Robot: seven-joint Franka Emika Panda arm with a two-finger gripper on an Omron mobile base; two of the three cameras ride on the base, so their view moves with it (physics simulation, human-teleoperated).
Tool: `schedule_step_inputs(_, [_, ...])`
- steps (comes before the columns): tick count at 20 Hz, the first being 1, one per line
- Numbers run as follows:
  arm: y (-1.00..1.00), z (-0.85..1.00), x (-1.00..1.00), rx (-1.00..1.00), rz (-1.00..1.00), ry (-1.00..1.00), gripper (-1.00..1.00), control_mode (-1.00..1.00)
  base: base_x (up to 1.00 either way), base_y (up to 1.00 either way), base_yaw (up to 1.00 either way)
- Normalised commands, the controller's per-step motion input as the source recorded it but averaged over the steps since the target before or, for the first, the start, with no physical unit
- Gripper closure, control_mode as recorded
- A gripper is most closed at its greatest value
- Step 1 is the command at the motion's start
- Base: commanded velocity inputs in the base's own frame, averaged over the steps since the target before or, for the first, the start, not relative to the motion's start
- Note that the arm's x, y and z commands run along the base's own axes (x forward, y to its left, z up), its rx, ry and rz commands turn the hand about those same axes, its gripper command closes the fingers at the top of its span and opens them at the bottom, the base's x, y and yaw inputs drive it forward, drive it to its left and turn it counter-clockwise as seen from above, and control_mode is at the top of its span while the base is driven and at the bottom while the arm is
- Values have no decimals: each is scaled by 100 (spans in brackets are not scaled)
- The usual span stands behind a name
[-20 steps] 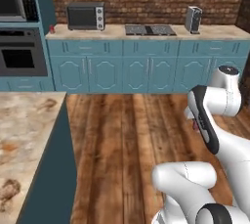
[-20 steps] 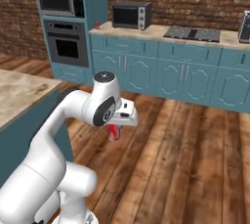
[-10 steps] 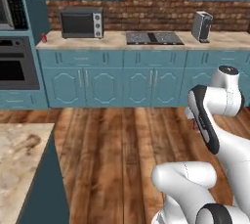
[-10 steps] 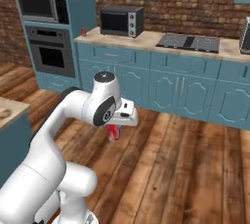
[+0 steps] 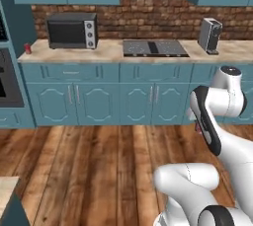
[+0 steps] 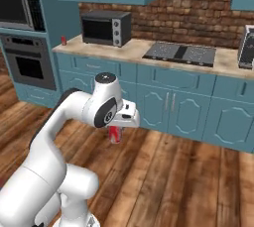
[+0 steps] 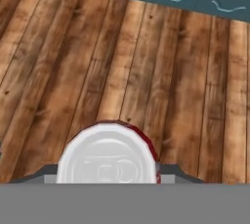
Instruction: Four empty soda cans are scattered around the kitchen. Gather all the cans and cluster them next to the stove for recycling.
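A red soda can with a silver top hangs upright over the wooden floor, and my gripper is shut on it. In the hand view the can sits between my gripper's dark tips. A second red can stands on the counter's left end, left of the toaster oven; it also appears in the right base view as a small red can. The stove is a flat black cooktop set in the counter, seen from the right as the stove.
Teal cabinets run under the beige counter ahead. A grey appliance stands right of the cooktop. The wall oven is at far left. An island corner sits at lower left. Open wooden floor lies between me and the cabinets.
The whole picture has shifted: the base has moved, so the counter and cooktop look closer and the island has slid out at the left. The arm still holds the can the same way.
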Motion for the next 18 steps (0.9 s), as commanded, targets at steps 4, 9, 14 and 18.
schedule_step_inputs(4, [0,0,0,0,0,0,100,100,100,-94,0])
schedule_step_inputs(9, [0,0,0,0,0,0,100,100,100,-88,0])
schedule_step_inputs(14, [0,0,0,0,0,0,100,100,100,-64,-4])
schedule_step_inputs(18, [0,0,0,0,0,0,100,100,100,-55,-9])
